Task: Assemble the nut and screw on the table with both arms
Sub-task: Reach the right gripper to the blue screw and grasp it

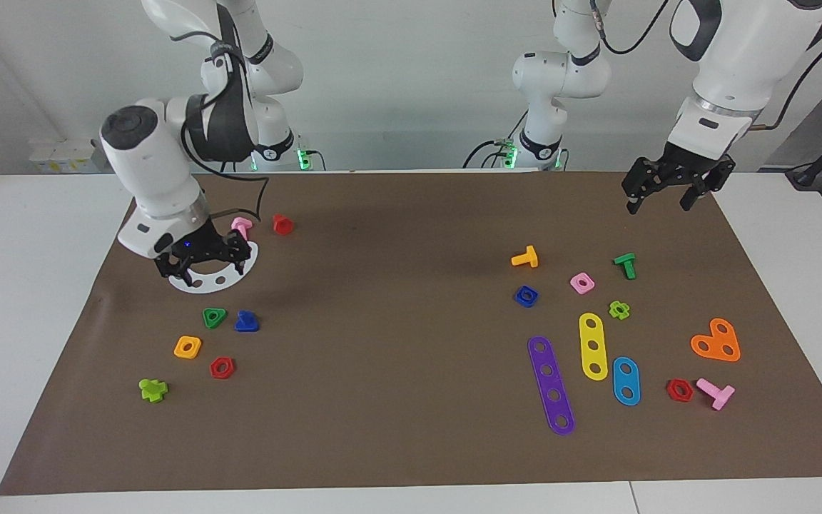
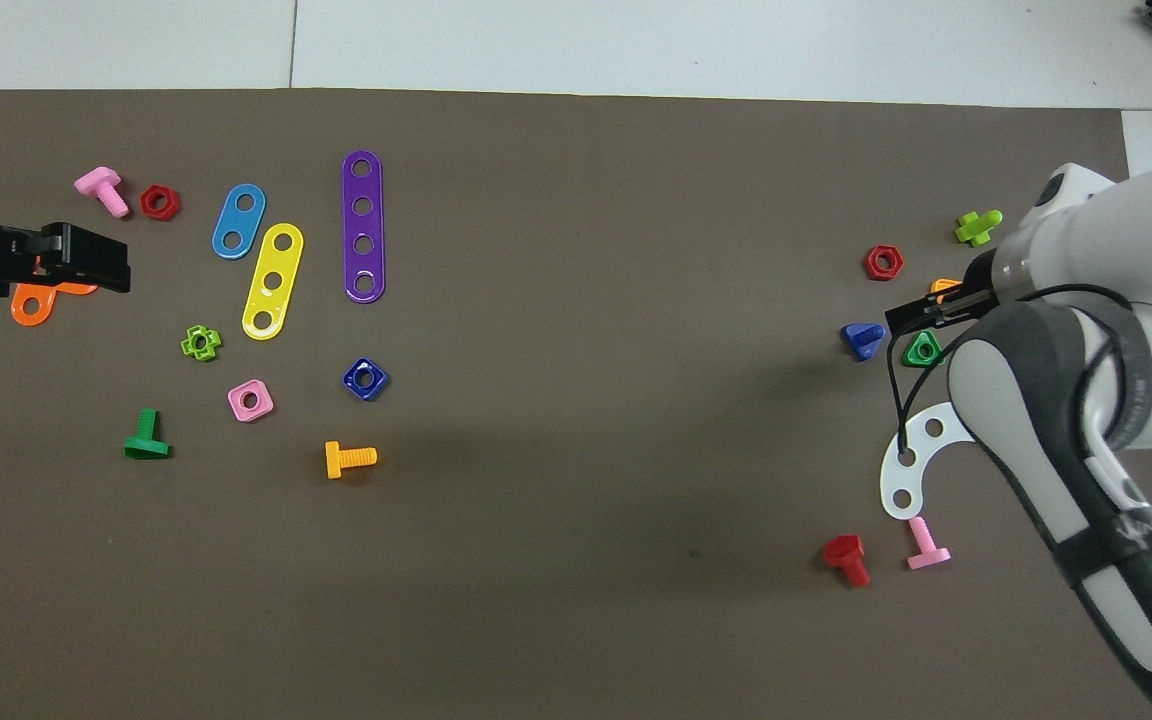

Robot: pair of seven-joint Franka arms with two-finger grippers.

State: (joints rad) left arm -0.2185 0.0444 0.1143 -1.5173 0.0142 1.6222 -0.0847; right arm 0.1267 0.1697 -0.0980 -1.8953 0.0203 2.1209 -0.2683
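Facing view gives me right gripper [image 1: 205,265] spread, empty, well above table, overhead hides that, screw [image 1: 246,322] beside green nut [image 1: 214,318], left gripper [image 1: 670,187] raised, seemingly parted, nut [image 1: 526,295] untouched.

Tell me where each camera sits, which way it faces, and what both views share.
Facing view: high across the table, looking at the robots; both arms show, cut off at the top, the right claw well above the table, the left claw raised over the sheet's edge.
Overhead view: high above the robots' end, looking steeply down; the left claw and the right arm's forearm show.
Shared: blue nut, blue screw, purple strip.
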